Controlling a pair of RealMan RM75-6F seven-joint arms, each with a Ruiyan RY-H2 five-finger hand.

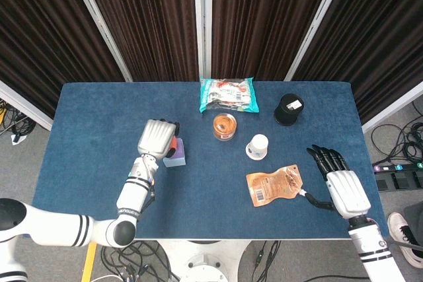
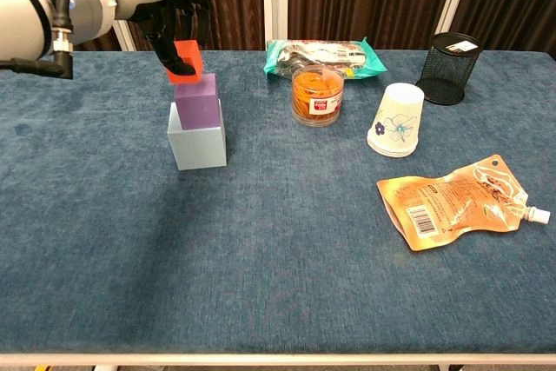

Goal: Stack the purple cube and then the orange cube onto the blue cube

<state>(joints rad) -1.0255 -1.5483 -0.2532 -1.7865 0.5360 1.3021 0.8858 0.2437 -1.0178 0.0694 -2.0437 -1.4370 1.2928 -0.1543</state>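
My left hand (image 1: 156, 138) (image 2: 165, 6) grips the orange cube (image 2: 186, 62) (image 1: 171, 144) and holds it right over the purple cube (image 2: 199, 102) (image 1: 177, 152); whether the two touch I cannot tell. The purple cube stands on the pale blue cube (image 2: 199, 141), left of the table's middle. In the head view the hand covers only the left part of the stack. My right hand (image 1: 342, 179) lies near the table's front right corner, fingers spread, holding nothing, beside the orange pouch (image 1: 275, 185) (image 2: 453, 201).
Behind the stack's right stand a jar of orange snacks (image 2: 316, 94), a teal snack bag (image 2: 322, 56), a white paper cup (image 2: 396, 119) upside down and a black mesh pen holder (image 2: 448, 56). The blue table cloth (image 2: 261, 284) runs to the front edge.
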